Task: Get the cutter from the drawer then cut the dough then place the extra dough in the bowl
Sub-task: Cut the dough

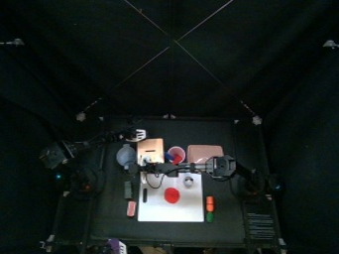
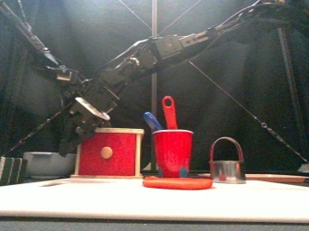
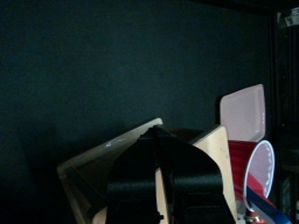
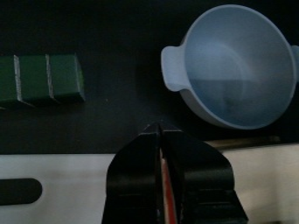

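Dough [image 2: 178, 182] in front view; bowl [image 4: 222, 52] in right wrist view

Red dough disc [image 2: 178, 182] flat on white board [image 1: 159, 210], metal cutter [image 2: 226, 161] upright nearby, blue-grey bowl [image 2: 49, 163] beside wooden box [image 2: 110, 153]
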Tool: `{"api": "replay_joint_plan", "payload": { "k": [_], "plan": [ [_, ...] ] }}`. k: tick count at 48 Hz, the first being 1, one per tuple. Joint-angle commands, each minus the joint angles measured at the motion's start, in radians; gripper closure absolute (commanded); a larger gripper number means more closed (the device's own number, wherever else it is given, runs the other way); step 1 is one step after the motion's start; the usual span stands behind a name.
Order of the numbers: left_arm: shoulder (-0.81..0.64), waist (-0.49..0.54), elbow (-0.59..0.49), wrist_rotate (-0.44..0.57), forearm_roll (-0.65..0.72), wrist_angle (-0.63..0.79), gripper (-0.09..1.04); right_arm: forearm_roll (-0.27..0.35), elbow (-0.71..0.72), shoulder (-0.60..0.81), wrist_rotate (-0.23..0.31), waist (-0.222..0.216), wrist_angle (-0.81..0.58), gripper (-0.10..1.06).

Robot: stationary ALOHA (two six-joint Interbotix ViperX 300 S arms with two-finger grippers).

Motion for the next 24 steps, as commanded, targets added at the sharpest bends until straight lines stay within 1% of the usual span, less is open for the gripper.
{"api": "replay_joint_plan", "payload": {
  "k": [1,7,14,19,24],
  "plan": [
    [-0.048,0.0,-0.011,0.002,0.038,-0.009,0.65,0.006,-0.035,-0.103,0.006,0.043,-0.008,0.59],
    [-0.084,0.0,-0.002,0.002,0.066,-0.026,0.65,0.006,-0.041,-0.15,0.012,0.083,-0.017,0.59],
    [-0.172,-0.003,0.029,0.005,0.095,-0.035,0.65,0.011,-0.009,-0.236,0.014,0.118,-0.011,0.59],
    [-0.282,-0.012,0.067,0.003,0.141,-0.06,0.65,0.038,0.058,-0.348,0.012,0.146,-0.012,0.59],
    [-0.379,-0.086,0.114,0.005,0.192,-0.11,0.65,0.051,0.166,-0.454,0.015,0.161,-0.014,0.59]
  ]
}}
